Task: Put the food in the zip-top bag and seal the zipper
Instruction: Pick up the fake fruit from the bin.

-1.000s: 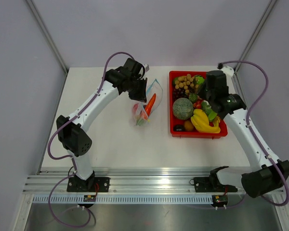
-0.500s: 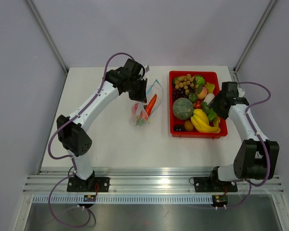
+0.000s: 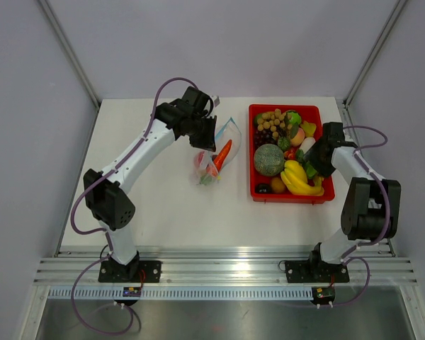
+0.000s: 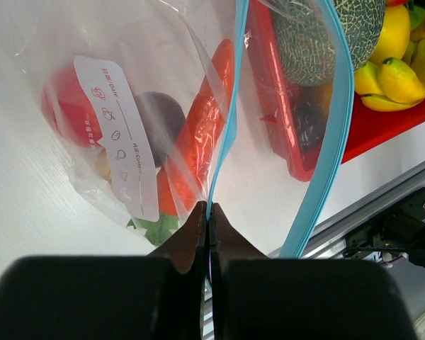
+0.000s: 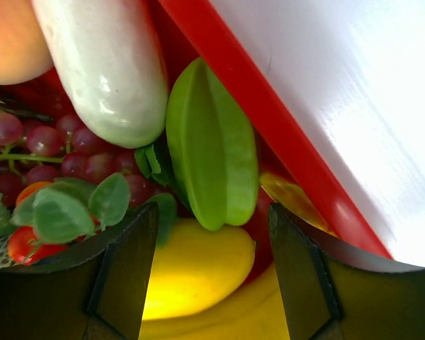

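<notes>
Left wrist view: the zip-top bag [image 4: 127, 85] is clear, crinkled plastic with a white printed label [image 4: 120, 142] on its side. The teal zipper [image 4: 230, 120] runs along its gaping mouth as two strips that spread apart away from the camera. The left gripper [image 4: 208, 212] is pressed together on the nearer strip, which is pinched between its dark fingers. Inside the bag lie an orange-red carrot [image 4: 202, 134], a red round fruit [image 4: 71, 106], a dark purple piece [image 4: 159, 117] and some leafy greens [image 4: 156, 228].

In the top external view the bag rests on the white table [image 3: 163, 205], just left of the red tray [image 3: 252, 152], with the left gripper at its left edge. The tray holds more food: a green melon [image 3: 268, 159], yellow bananas [image 3: 297, 180] and brown nuts [image 3: 273, 117].

The right gripper [image 3: 313, 160] hangs over the tray's right side with its fingers spread apart, gripping nothing. In its wrist view a green star fruit [image 5: 212, 142] points down into the gap between the fingers. Beside it are a pale long vegetable [image 5: 103, 64], purple grapes [image 5: 57, 149] and the tray's red wall.
</notes>
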